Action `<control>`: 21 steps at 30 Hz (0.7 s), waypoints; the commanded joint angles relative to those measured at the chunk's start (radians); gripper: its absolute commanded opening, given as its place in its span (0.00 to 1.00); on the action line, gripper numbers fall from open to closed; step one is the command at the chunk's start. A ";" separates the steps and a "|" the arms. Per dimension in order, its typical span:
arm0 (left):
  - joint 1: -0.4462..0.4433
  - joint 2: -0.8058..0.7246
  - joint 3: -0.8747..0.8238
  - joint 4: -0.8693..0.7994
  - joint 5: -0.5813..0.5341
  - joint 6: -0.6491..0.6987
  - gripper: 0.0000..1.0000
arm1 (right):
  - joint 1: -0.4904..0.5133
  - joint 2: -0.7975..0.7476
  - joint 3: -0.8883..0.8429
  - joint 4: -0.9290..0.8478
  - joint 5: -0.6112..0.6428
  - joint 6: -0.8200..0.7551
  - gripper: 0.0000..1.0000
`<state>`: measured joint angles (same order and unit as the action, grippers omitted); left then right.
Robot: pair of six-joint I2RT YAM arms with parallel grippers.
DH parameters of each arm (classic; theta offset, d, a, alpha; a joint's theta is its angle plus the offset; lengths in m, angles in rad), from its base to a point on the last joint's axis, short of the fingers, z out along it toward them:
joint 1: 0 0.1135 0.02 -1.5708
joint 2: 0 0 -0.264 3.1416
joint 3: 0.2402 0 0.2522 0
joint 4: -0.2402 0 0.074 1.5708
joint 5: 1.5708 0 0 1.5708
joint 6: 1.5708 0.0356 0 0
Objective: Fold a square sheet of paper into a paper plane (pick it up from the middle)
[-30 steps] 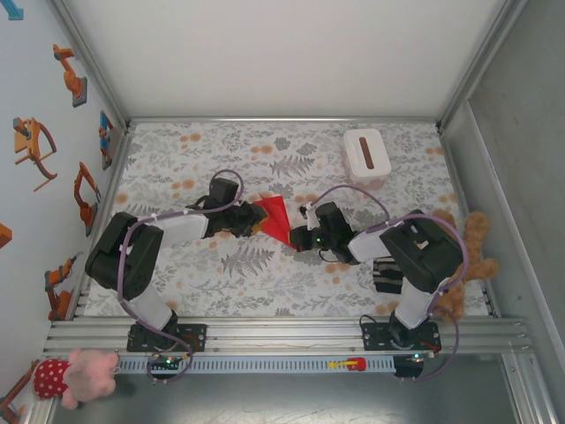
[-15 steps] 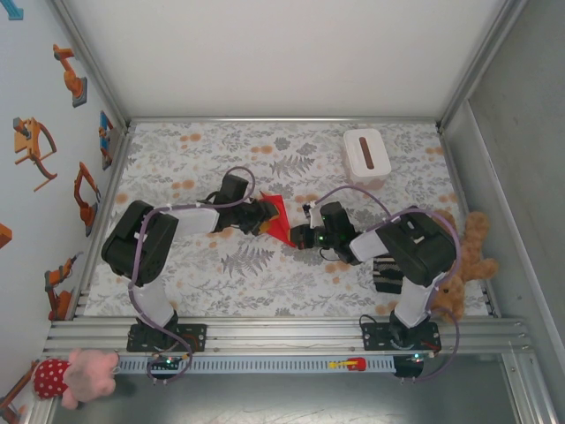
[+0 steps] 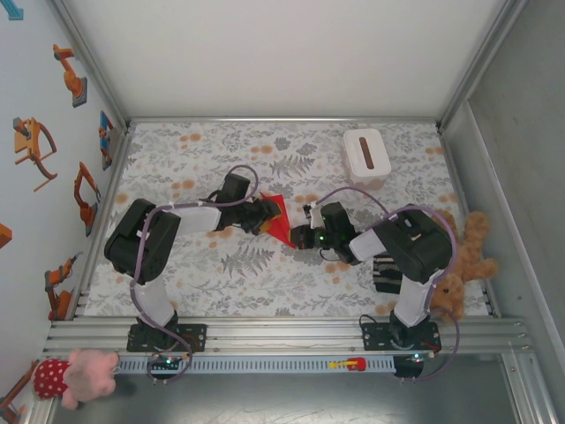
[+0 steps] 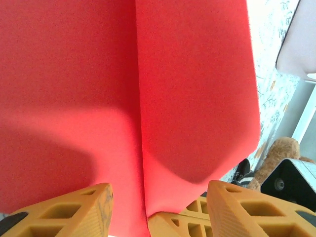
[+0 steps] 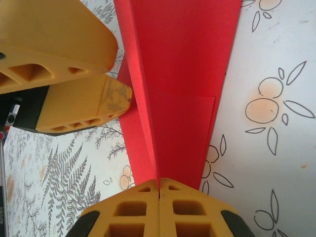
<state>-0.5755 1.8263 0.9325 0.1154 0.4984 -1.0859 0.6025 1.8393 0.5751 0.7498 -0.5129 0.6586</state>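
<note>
The red paper (image 3: 278, 216) is folded along a centre crease into a narrow dart shape and stands tilted up off the floral mat in the middle of the table. My right gripper (image 3: 297, 236) is shut on its near tip, and in the right wrist view (image 5: 159, 195) the crease of the paper (image 5: 182, 74) runs straight into the closed jaws. My left gripper (image 3: 258, 215) sits against the paper's left side. It is about half open (image 4: 158, 210), its fingers under the red sheet (image 4: 187, 89). The left gripper's fingers (image 5: 59, 39) show beside the paper's left flap.
A white box (image 3: 366, 156) with a dark slot stands at the back right. A brown teddy bear (image 3: 468, 256) leans at the right edge beside a black block (image 3: 388, 274). A pink plush (image 3: 75, 371) lies off the table at the front left.
My left gripper has slid right, up against the paper. The paper looks narrower and more upright than a second ago. The right gripper has kept its hold.
</note>
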 commanded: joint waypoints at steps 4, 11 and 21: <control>-0.004 0.030 0.042 -0.063 0.009 0.038 0.53 | -0.011 0.018 -0.004 0.034 -0.017 0.011 0.00; -0.004 0.055 0.078 -0.206 -0.046 0.039 0.53 | -0.013 0.017 -0.004 0.034 -0.025 0.021 0.00; -0.006 -0.036 0.052 -0.101 -0.026 0.070 0.53 | -0.014 0.048 0.007 0.033 -0.030 0.036 0.00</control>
<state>-0.5766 1.8488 0.9932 -0.0154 0.4709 -1.0565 0.5949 1.8568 0.5751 0.7773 -0.5404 0.6849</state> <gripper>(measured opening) 0.529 0.049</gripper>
